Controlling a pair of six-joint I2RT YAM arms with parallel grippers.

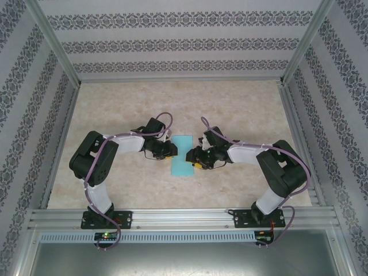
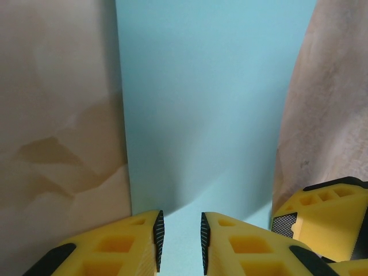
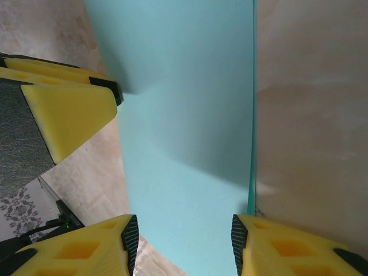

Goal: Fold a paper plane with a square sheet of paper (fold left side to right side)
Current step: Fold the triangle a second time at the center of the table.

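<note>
The light turquoise sheet of paper (image 1: 183, 155) lies flat on the table as a narrow upright rectangle, half as wide as it is long. Along its right edge in the right wrist view a second, darker layer edge shows on the paper (image 3: 184, 115). My left gripper (image 1: 171, 150) sits at the paper's left edge and my right gripper (image 1: 196, 158) at its right edge. In the left wrist view the left gripper (image 2: 182, 233) is open by a narrow gap above the paper (image 2: 207, 98), with nothing between the pads. The right gripper (image 3: 184, 236) is partly open, straddling the paper.
The marbled beige table (image 1: 241, 109) stretches around the paper. Patterned walls and metal frame posts (image 1: 57, 52) enclose it on three sides. The right gripper's yellow finger (image 2: 322, 213) shows close beside the left gripper, and the left gripper's finger (image 3: 69, 109) shows in the right wrist view.
</note>
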